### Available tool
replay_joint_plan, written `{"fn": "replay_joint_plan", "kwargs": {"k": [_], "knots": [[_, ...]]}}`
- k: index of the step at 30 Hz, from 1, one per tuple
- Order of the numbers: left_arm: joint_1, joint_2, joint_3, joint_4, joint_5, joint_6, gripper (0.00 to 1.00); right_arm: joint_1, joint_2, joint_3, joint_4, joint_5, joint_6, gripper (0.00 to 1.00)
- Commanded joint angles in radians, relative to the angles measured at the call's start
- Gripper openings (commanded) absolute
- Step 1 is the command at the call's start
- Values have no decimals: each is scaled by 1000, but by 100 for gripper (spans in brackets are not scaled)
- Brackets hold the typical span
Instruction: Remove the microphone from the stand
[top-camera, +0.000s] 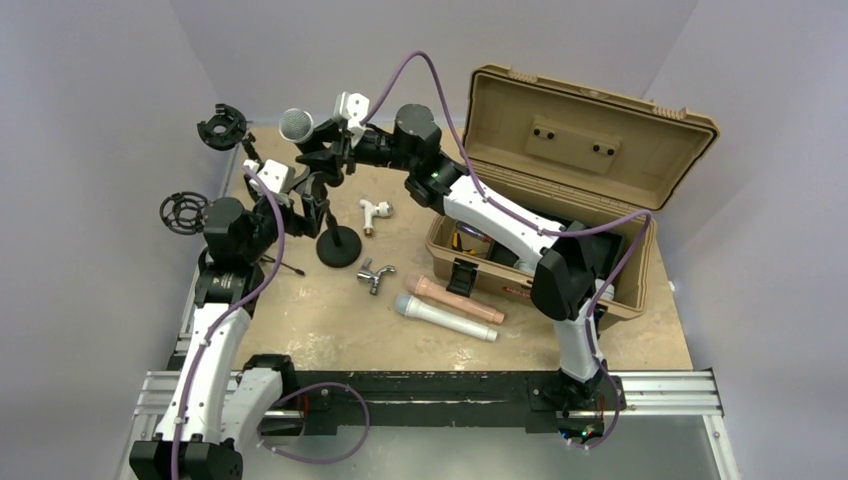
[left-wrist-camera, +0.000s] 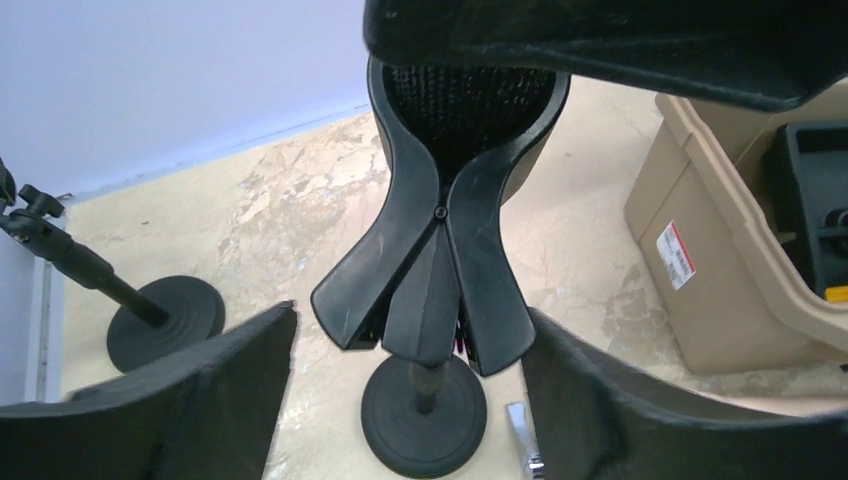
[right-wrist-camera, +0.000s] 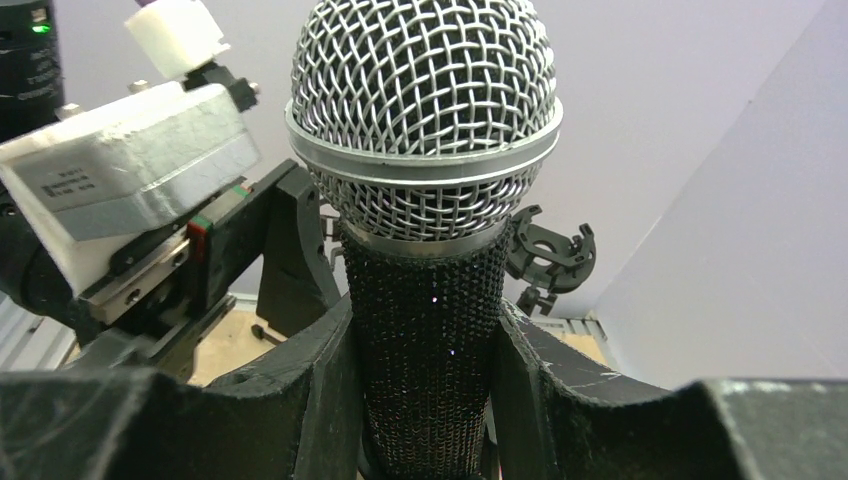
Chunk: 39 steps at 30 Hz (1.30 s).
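The microphone (right-wrist-camera: 425, 150) is at the top of the stand (left-wrist-camera: 423, 415), with its black body in the stand's clip (left-wrist-camera: 440, 230). The right pincer (right-wrist-camera: 425, 380) pinches that black body close to the clip. The left pincer (left-wrist-camera: 408, 325) is spread wide, one finger on each side of the clip, not touching it. The stand's round foot sits on the worktop (top-camera: 300, 330).

The microphone (right-wrist-camera: 425, 140) ran off the right wrist view's bottom edge. From the left wrist, a blurred dark shape (left-wrist-camera: 620, 40) hid its head, and the left gripper (left-wrist-camera: 410, 310) showed only 2 cropped fingers.
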<state>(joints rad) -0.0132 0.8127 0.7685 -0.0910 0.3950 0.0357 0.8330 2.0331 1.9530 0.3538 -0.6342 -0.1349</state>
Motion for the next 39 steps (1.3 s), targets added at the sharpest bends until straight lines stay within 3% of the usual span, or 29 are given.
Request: {"fn": "replay_joint_plan", "kwargs": {"k": [1,13,29,31,32,35,39], "knots": [[7,-36,-27,74,5,-18,84,-9,-70,15,147,34,-24,0],[12,8,-7,174,53,-17,87,-9,-60,33,144,14,-7,0],[90,53,-10,328,202,-164,72,18,-36,67,122,19,-10,0],[91,63,3,307,214,-155,61,20,-38,70,120,22,-11,0],[90,73,13,278,224,-142,49,21,-37,72,120,23,-11,0],[90,91,62,175,212,-105,0,23,-36,86,117,25,-10,0],[91,75,60,117,160,-82,0,27,-37,109,120,33,-2,0]]}}
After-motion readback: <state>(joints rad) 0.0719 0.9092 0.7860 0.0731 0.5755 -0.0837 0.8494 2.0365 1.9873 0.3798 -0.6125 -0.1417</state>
